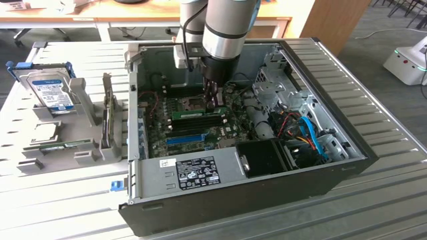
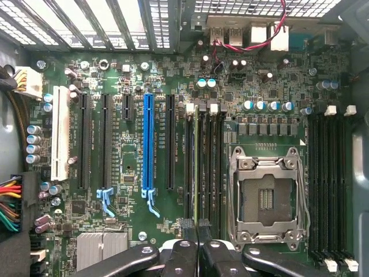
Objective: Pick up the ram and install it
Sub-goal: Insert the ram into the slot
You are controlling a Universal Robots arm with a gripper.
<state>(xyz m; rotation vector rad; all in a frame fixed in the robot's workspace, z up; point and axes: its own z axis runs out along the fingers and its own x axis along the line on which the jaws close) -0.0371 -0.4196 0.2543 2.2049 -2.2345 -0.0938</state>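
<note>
Open computer case (image 1: 347, 167) on a slatted table (image 1: 393, 210), arm reaching down into it. Gripper (image 1: 216, 104) (image 2: 198, 229) narrow, fingers (image 2: 185, 228) drawn nearly together. The ram (image 1: 198, 114) (image 2: 198, 161) stands on edge in a black memory slot, between the blue slot (image 2: 148, 144) and CPU socket (image 2: 265, 196). Fingertips at its near end; pinching or only touching, cannot tell.

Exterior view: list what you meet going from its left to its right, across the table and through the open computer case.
hard drive → grey rack → ram → black fan housing → blue cable → white machine on the floor
</note>
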